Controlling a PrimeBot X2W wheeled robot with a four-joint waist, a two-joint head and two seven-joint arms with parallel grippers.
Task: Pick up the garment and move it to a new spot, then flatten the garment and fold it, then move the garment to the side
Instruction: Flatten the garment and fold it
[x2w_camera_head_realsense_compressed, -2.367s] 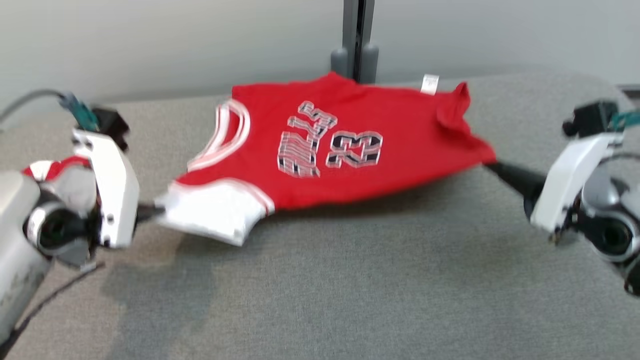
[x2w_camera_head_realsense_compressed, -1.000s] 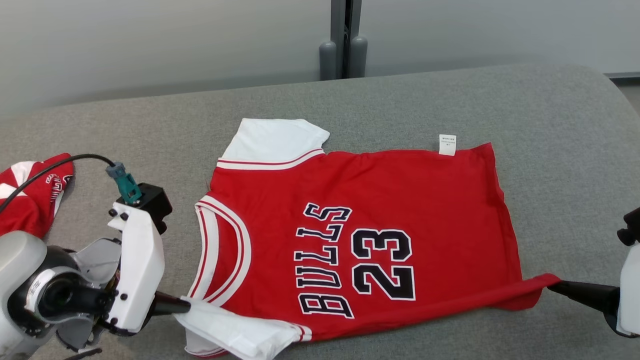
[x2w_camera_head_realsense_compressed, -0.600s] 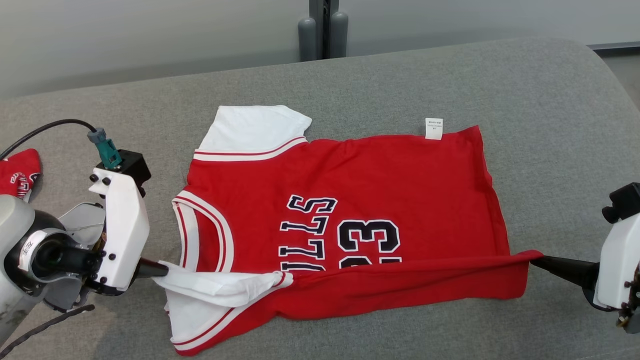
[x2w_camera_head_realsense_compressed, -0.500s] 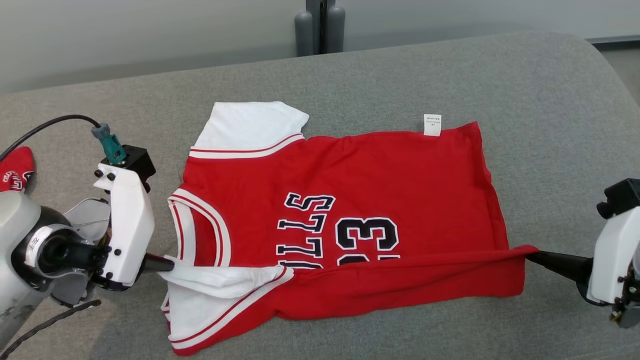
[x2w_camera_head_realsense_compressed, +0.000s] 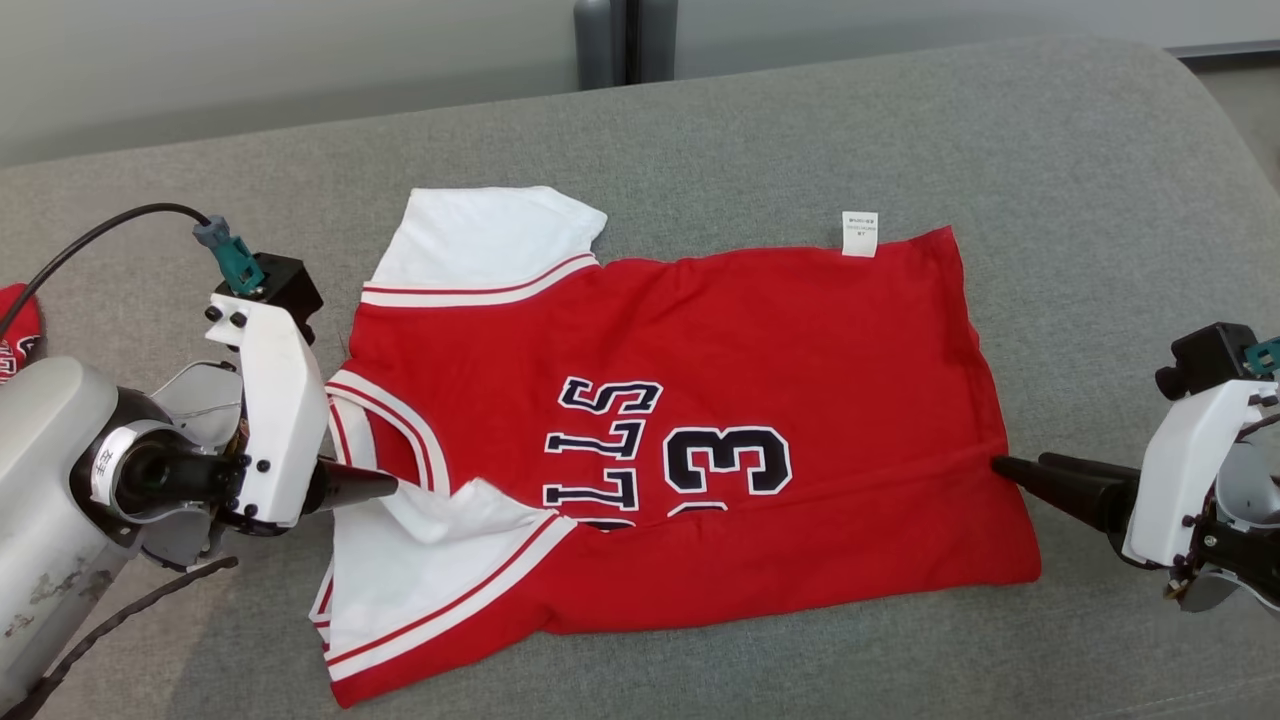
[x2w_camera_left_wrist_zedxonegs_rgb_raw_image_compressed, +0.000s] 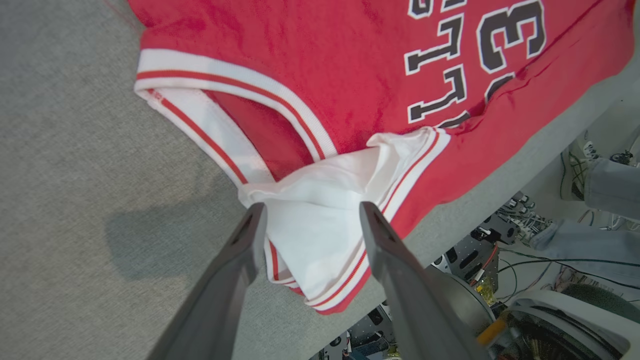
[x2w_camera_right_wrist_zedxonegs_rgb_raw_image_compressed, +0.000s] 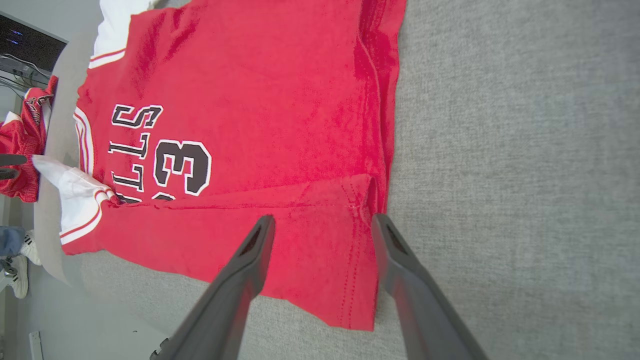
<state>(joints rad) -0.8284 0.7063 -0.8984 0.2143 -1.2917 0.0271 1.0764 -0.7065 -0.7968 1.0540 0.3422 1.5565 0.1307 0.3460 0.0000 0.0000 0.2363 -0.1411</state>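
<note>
A red jersey with white sleeves and dark "BULLS 23" print lies on the grey padded table. Its near long edge is folded over the lower part of the print. My left gripper is at the collar end and stands open, its fingers either side of the bunched white sleeve without pinching it. At the hem end my right gripper is open too. Its tips hover over the folded hem corner, spread apart.
A second red garment lies at the table's far left. A grey post stands behind the table. A person's leg and shoes show beyond the near table edge. Bare grey surface surrounds the jersey.
Both grippers, shut on the sleeve and hem corner a second ago, carried the near edge over the print and have opened, dropping the fold. The head camera also shifted.
</note>
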